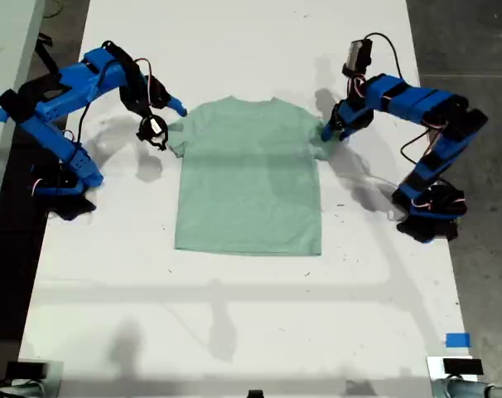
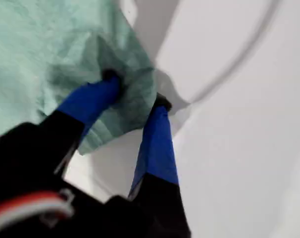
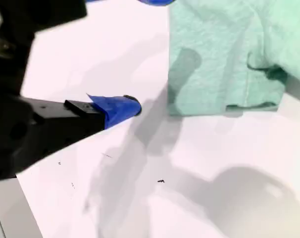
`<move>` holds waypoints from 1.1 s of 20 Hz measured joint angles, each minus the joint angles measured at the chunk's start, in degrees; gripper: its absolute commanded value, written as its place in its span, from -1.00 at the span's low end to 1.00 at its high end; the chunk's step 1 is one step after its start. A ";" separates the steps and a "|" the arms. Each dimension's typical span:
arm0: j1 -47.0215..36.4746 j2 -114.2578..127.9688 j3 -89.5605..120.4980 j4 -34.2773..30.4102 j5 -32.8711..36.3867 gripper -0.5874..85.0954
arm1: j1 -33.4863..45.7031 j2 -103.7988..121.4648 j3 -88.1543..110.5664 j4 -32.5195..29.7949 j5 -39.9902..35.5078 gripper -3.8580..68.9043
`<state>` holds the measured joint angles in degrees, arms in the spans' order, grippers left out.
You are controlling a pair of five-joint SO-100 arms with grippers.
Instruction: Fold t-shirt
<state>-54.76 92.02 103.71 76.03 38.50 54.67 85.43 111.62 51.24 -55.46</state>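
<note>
My first gripper [image 2: 135, 91] has its two blue fingers set astride a bunched corner of the t-shirt [image 1: 249, 178]: one fingertip presses down on top of the cloth and the other sits at the sleeve's hem, so it is about to pinch that sleeve. In the exterior view this is the arm on the exterior view's right, its tip touching the sleeve at the shirt's upper edge on that side. My second gripper [image 1: 170, 120] is released and holds nothing; it hangs just beside the opposite sleeve [image 3: 209, 74] on the exterior view's left, one blue fingertip over bare table [image 1: 251, 315], near the hem but apart from it. The shirt itself lies spread flat in the middle of the white table between both arms, neck away from the camera, body and hem smooth, no layer turned over. I judge the folding barely begun: one sleeve about to be gripped, the other not yet taken, and every fold is left to make
</note>
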 measured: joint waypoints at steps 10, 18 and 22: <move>0.00 0.00 0.00 0.09 0.00 -0.13 | -5.36 -0.70 -18.98 17.75 1.49 -0.90; 0.00 0.00 0.00 0.18 0.00 -0.13 | -16.88 -6.33 -46.41 26.19 7.82 -0.90; 0.00 0.00 0.00 0.18 0.00 -0.13 | -21.18 -15.29 -54.76 25.58 11.16 -0.90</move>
<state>-54.76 92.02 103.71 76.20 38.50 33.49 70.14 56.87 76.82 -44.30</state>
